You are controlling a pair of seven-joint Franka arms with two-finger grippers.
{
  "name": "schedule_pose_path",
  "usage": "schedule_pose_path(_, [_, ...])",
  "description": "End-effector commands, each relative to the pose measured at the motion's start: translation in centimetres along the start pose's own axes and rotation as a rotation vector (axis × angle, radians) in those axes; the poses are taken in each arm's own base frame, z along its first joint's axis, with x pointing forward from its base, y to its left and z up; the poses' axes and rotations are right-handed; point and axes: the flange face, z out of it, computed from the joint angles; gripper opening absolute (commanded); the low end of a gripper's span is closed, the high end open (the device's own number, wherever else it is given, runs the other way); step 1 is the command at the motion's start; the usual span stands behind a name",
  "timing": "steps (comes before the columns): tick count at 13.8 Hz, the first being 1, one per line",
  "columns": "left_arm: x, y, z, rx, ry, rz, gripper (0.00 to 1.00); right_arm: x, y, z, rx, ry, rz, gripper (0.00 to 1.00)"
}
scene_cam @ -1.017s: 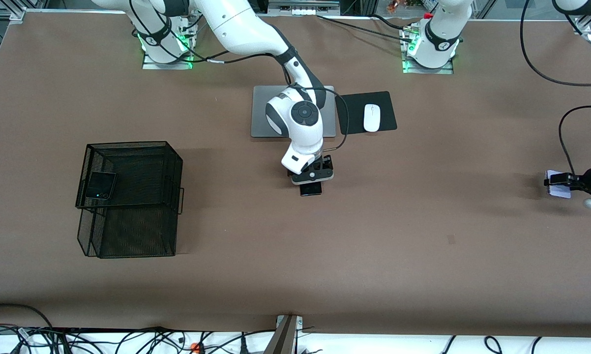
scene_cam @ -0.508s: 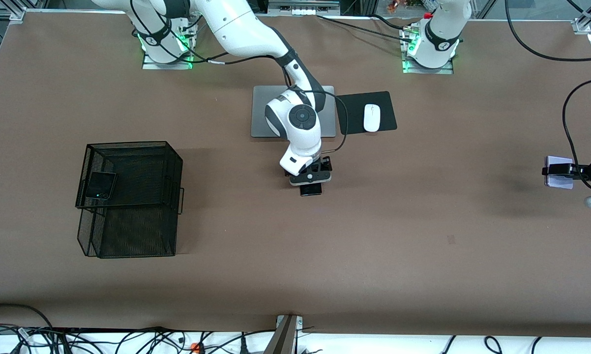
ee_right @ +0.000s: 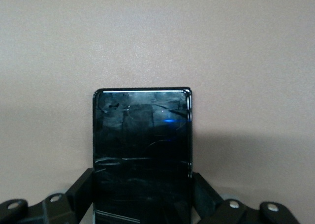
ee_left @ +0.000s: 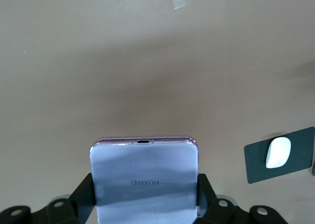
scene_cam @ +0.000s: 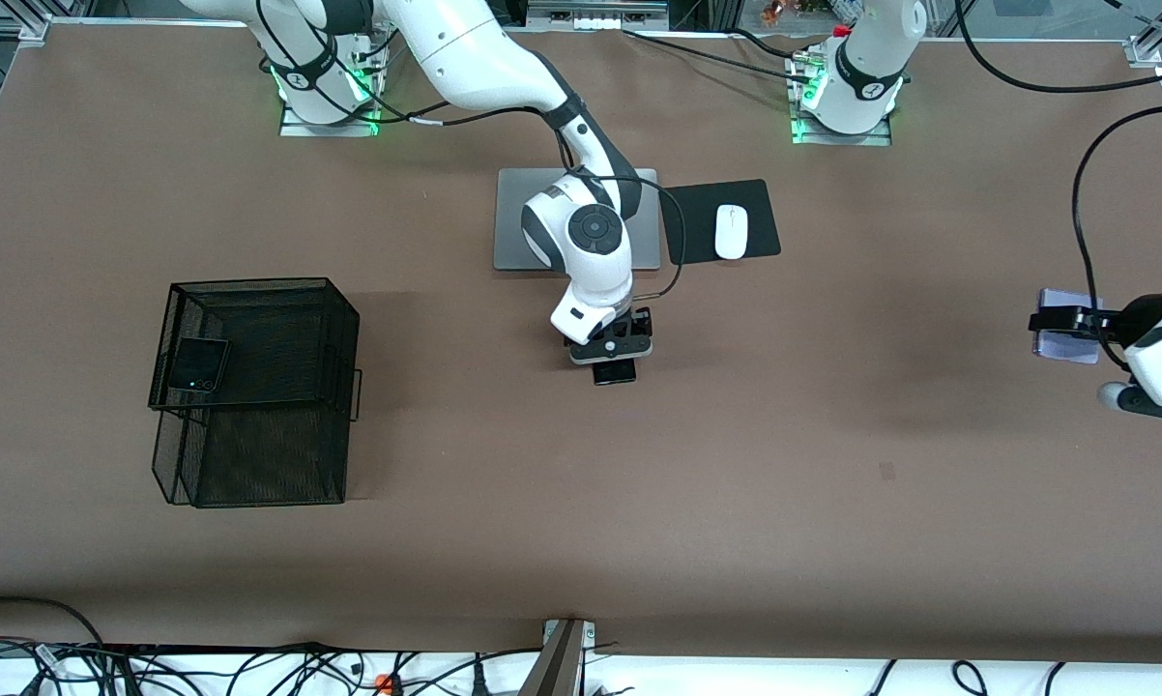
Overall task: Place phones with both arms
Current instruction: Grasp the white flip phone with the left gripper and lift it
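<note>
The right end effector [scene_cam: 612,356] is down at the middle of the surface [scene_cam: 736,464], its two fingers [ee_right: 78,189] pressed against the long edges of the long slim black phone [scene_cam: 614,371], which it holds flat with one end sticking out past the fingertips; in the right wrist view that phone [ee_right: 142,150] fills the gap between the fingers, its glossy face catching reflections. The left end effector [scene_cam: 1060,322] is over the surface toward the left arm's end, clamped on the pale lavender-white phone [scene_cam: 1065,338]; the left wrist view shows this phone [ee_left: 144,179] gripped by its side edges, with printed lettering on its face and a port on its free end. Farther out, the small squarish black phone [scene_cam: 197,364] lies in the upper tier of a black wire mesh basket [scene_cam: 252,391] toward the right arm's end of the surface. Near the robots' bases, a closed grey laptop [scene_cam: 513,217] lies partly under the right arm [scene_cam: 504,72], and just beside it toward the left arm's end a white mouse [scene_cam: 731,231] rests on a black mouse pad [scene_cam: 760,217]; both also show in the left wrist view, mouse [ee_left: 277,152] on pad [ee_left: 300,157].
</note>
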Motion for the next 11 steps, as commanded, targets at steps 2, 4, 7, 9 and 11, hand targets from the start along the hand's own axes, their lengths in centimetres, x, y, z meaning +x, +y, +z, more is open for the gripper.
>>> schedule_pose_path(2, [-0.3, 3.3, -1.9, -0.015, 0.020, 0.043, 0.20, -0.8, 0.7, 2.6, -0.023, -0.029, -0.011, 0.00])
schedule_pose_path(4, [-0.1, 5.0, -2.1, -0.059, 0.031, 0.069, 0.21, -0.6, 0.8, 2.3, -0.031, -0.052, -0.014, 0.00])
schedule_pose_path(7, [0.2, 6.9, -2.3, -0.113, 0.044, 0.083, 0.21, 0.4, 1.0, 0.7, -0.045, -0.101, -0.014, 0.00])
schedule_pose_path(9, [0.4, 8.5, -2.4, -0.124, 0.042, 0.066, 0.21, 1.3, 0.7, -0.8, -0.042, -0.117, -0.012, 0.00])
schedule_pose_path(11, [0.4, 9.0, -2.5, -0.125, 0.043, 0.054, 0.21, 1.9, 0.6, -2.0, -0.043, -0.135, -0.008, 0.00])
